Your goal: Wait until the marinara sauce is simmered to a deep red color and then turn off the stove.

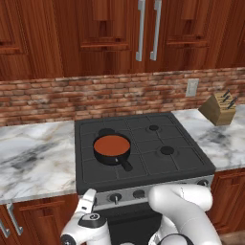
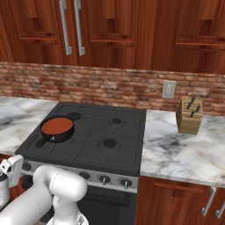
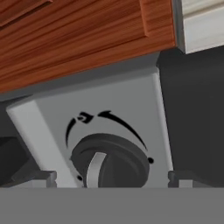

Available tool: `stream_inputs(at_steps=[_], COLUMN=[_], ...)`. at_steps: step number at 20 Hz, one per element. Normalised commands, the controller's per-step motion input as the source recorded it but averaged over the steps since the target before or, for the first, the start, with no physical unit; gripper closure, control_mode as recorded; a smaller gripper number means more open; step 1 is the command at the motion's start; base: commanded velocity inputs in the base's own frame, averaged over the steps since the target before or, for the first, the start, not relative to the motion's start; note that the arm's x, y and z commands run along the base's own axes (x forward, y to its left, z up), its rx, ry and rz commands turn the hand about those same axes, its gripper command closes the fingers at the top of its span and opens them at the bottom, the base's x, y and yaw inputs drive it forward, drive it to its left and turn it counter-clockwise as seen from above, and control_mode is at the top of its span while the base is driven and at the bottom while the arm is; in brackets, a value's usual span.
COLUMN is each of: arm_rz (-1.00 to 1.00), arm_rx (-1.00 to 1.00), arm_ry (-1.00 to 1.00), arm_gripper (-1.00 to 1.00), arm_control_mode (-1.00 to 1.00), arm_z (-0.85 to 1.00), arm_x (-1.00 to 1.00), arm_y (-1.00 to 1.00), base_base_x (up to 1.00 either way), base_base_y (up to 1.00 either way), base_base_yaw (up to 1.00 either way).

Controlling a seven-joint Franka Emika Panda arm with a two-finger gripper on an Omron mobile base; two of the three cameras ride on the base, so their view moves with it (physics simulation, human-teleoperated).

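The marinara sauce (image 1: 111,144) is a flat red-brown disc in a small black saucepan (image 2: 57,127) on the front left burner of the stove (image 1: 158,165). My gripper (image 1: 87,199) is low at the left end of the stove's silver front strip, also seen as a white hand at the left edge of the right base view (image 2: 13,169). In the hand view a dark round knob (image 3: 109,162) with a silver pointer sits close up between my two fingertips (image 3: 43,176). The gripper (image 3: 113,178) is open, with its tips standing wide on either side of the knob.
More knobs (image 1: 139,194) run along the front strip. A wooden knife block (image 1: 218,109) stands on the marble counter (image 1: 33,158) right of the stove. A brick backsplash and wooden cabinets (image 1: 119,33) rise behind. A cabinet drawer (image 3: 78,35) lies beside the knob panel.
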Motion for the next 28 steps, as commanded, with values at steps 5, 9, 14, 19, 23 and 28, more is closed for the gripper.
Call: stream_inputs(at_steps=[5, 9, 14, 19, 23, 28], arm_rz=[0.04, 0.02, 0.02, 0.01, 0.00, 0.00], arm_rx=[0.00, 0.00, 0.00, 0.00, 0.00, 0.00], arm_ry=[-0.04, -0.02, -0.03, -0.04, -0.03, -0.02], arm_gripper=[-1.00, -1.00, -1.00, -1.00, -1.00, -1.00], arm_control_mode=[-1.00, -1.00, -1.00, -1.00, -1.00, -1.00], arm_z=[-0.14, -0.10, -0.10, -0.06, -0.07, -0.07], arm_x=[0.03, 0.03, 0.06, 0.11, 0.15, 0.14], arm_y=[0.00, 0.00, 0.01, 0.00, 0.00, 0.00], base_base_x=[0.00, 0.00, 0.00, 0.00, 0.00, 0.00], base_base_y=[0.00, 0.00, 0.00, 0.00, 0.00, 0.00], base_base_yaw=[0.00, 0.00, 0.00, 0.00, 0.00, 0.00])
